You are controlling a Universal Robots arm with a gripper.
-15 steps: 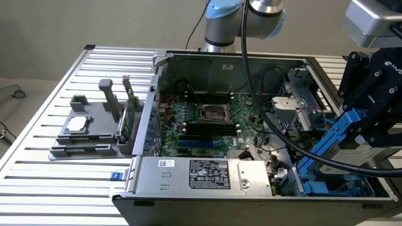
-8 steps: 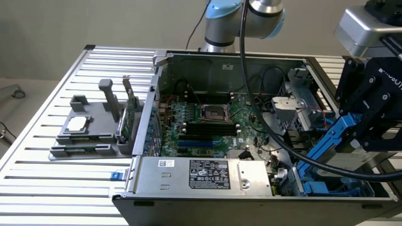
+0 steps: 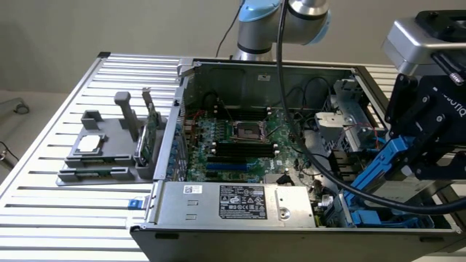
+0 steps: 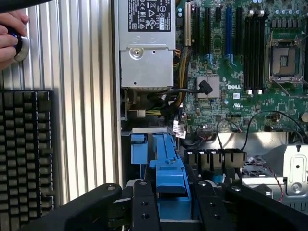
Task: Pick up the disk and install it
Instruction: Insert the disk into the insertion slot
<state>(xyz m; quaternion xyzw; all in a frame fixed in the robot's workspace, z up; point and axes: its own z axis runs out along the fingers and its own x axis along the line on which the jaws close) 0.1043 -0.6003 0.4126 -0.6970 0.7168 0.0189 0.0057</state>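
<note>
Above the case (image 3: 291, 246), the disk (image 3: 376, 165) slants lengthwise.

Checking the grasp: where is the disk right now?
The disk is gripped in the claw at the exterior view's right, above the open computer case, near the power supply.

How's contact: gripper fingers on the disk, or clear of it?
Touching. In the wrist view the disk sits pinched by its blue carrier between the fingers of the gripper, both against its sides, no gap.
</note>
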